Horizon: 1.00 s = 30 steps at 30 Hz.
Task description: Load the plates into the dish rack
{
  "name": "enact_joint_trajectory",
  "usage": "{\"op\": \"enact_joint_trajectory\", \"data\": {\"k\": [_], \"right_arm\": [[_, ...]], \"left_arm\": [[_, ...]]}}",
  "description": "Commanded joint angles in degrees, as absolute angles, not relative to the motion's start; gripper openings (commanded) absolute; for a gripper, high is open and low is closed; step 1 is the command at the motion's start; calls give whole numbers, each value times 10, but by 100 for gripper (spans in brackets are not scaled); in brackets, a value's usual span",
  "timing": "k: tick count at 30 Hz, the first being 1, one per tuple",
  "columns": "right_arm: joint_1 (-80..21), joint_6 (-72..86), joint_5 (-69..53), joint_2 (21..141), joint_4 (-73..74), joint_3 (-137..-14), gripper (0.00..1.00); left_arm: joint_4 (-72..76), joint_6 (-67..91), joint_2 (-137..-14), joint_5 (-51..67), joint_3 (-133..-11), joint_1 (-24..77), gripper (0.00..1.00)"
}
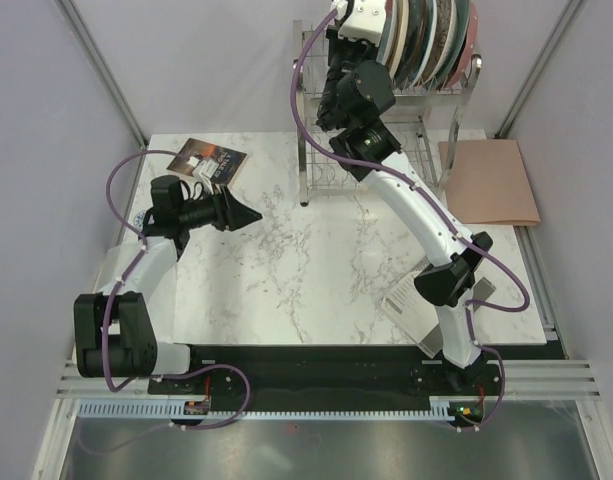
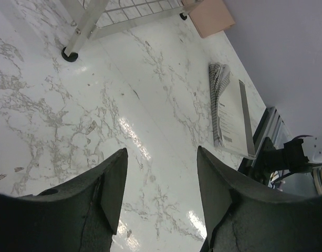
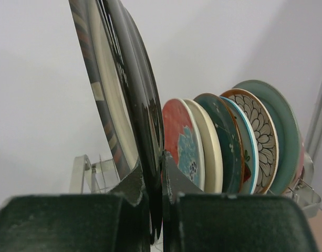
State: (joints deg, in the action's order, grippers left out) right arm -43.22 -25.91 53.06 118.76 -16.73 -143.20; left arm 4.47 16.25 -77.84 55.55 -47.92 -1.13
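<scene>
The right end effector (image 3: pixel 161 169) is clamped on the rim of a glossy dark plate (image 3: pixel 142 105) with a patterned border, standing on edge and leaning slightly, just beside the upright plates (image 3: pixel 229 142) in the dish rack (image 1: pixel 423 150), while the left end effector (image 2: pixel 161 157) gapes above the worktop (image 2: pixel 71 115).

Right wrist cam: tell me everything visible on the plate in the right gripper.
The held plate shows nearly edge-on: a glossy dark back and a cream face with a dark patterned rim band. It looks ceramic. It stands upright, its top leaning slightly left, pinched at the lower rim by the right gripper, one finger on each side. It is nearer the camera than the row of plates. Its bottom edge is hidden, so contact with the dish rack cannot be told.
</scene>
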Motion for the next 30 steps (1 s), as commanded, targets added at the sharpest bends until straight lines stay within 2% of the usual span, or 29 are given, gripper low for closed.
{"op": "enact_joint_trajectory", "data": {"k": [1, 7, 11, 30], "right_arm": [[-419, -252, 529, 1127, -197, -1417, 0], [-409, -230, 550, 1137, -135, -1436, 0], [-406, -229, 562, 1129, -143, -1409, 0], [-388, -160, 607, 1172, -90, -1426, 0]], "left_arm": [[105, 208, -756, 549, -470, -7, 62], [140, 236, -758, 550, -454, -6, 62], [155, 244, -761, 558, -440, -7, 62], [171, 249, -822, 570, -447, -7, 62]]}}
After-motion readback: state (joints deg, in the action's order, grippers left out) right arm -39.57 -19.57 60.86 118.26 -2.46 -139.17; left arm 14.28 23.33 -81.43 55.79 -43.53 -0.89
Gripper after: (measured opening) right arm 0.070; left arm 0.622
